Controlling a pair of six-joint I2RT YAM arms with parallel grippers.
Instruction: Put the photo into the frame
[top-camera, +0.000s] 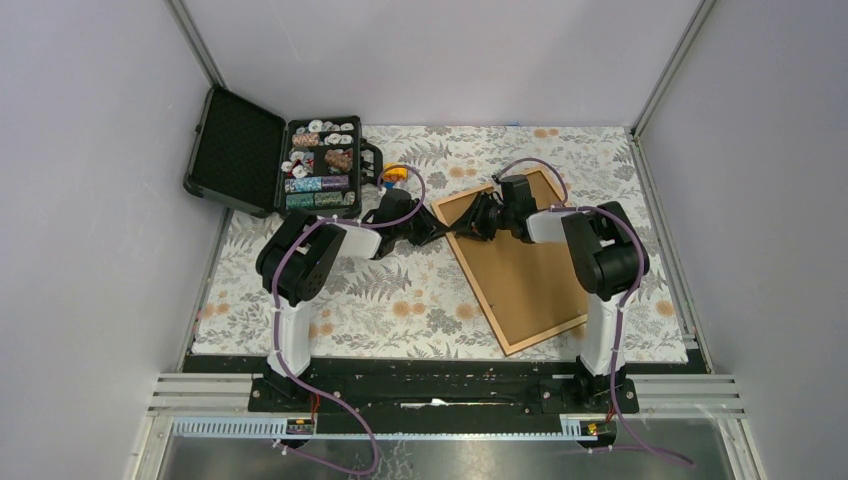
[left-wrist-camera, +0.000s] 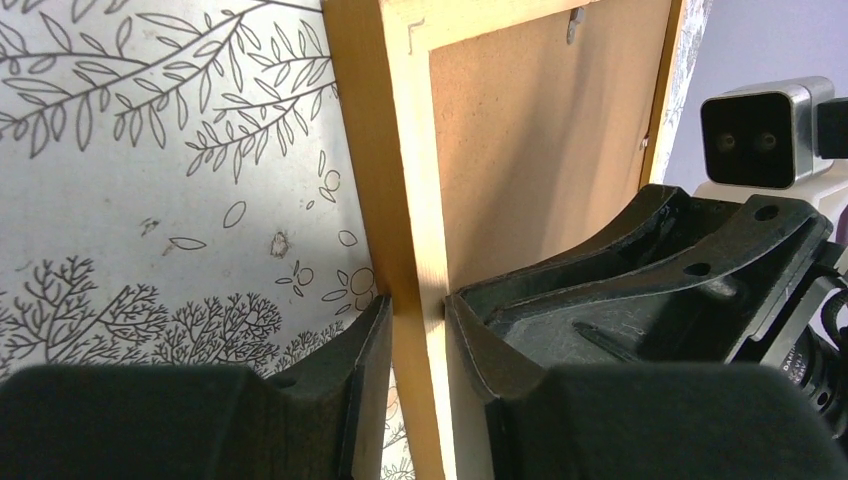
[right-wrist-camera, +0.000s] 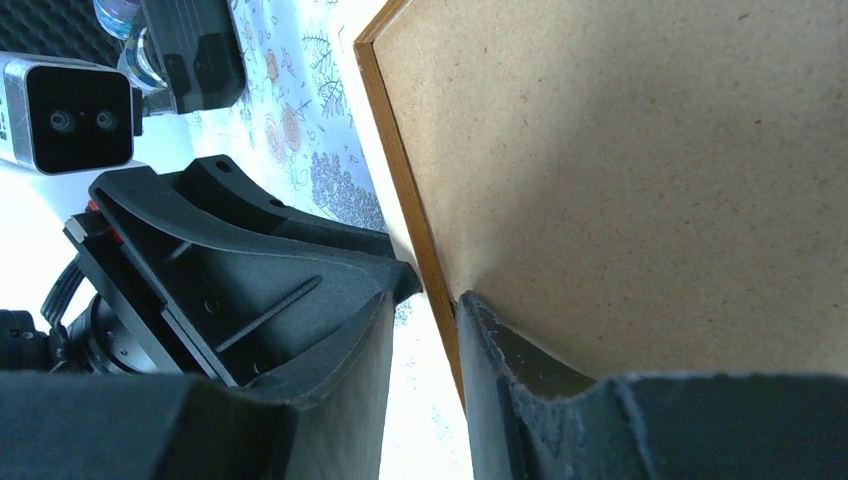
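The frame (top-camera: 467, 277) lies face down on the floral cloth, right of centre, with the plain brown backing board (top-camera: 522, 268) sitting in it. The photo is hidden. My left gripper (top-camera: 432, 222) is at the frame's far left corner. In the left wrist view its fingers (left-wrist-camera: 418, 310) close on the light wood moulding (left-wrist-camera: 400, 150) from both sides. My right gripper (top-camera: 473, 217) is just right of it. In the right wrist view (right-wrist-camera: 430, 290) one finger rests on the backing board (right-wrist-camera: 620, 150), the other stands outside the moulding (right-wrist-camera: 395, 160) with a bright gap.
An open black case (top-camera: 320, 165) with several rows of chips stands at the back left, its lid (top-camera: 230, 150) leaning on the wall. A small yellow object (top-camera: 397, 175) lies beside it. Grey walls close in on three sides.
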